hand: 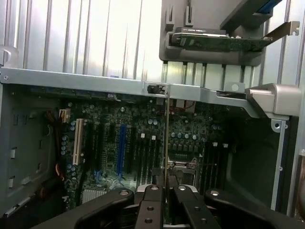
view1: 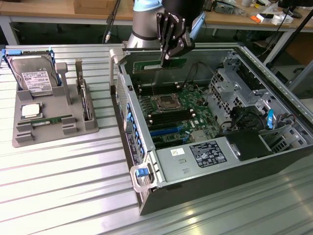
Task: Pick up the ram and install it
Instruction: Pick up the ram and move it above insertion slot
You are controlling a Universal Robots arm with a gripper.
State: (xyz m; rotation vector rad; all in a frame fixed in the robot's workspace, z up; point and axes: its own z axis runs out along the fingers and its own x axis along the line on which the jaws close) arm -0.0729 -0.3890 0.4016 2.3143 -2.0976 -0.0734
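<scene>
**Ram pinched in the gripper over the open case**

From where I stand, a good deal is cut off or covered. The arm [view1: 146,14] runs out of the top of the exterior view, so I only see its lower part. The gripper [view1: 164,60] is closed on the ram [view1: 144,66], and its dark fingers [view1: 168,41] cover the middle of the stick, leaving the green ends poking out to either side. In the wrist view the ram [hand: 166,133] is seen edge-on as a thin line rising from between the fingertips of the gripper [hand: 165,188], so its chips can't be made out there.

The stick is held level and lengthwise, inside the outline of the open computer case [view1: 195,176], over the far end of the motherboard [view1: 171,112] and beyond the processor socket [view1: 163,102]. It looks to be clear of the board, but I can't tell which memory slot it lines up with, and the slots themselves are dark and hard to separate.

Well apart, at the exterior view's left, a grey tray [view1: 19,137] sits on the ribbed metal table [view1: 73,186]. It carries a hard drive [view1: 34,78] and a second green stick [view1: 49,120] lying flat.
</scene>
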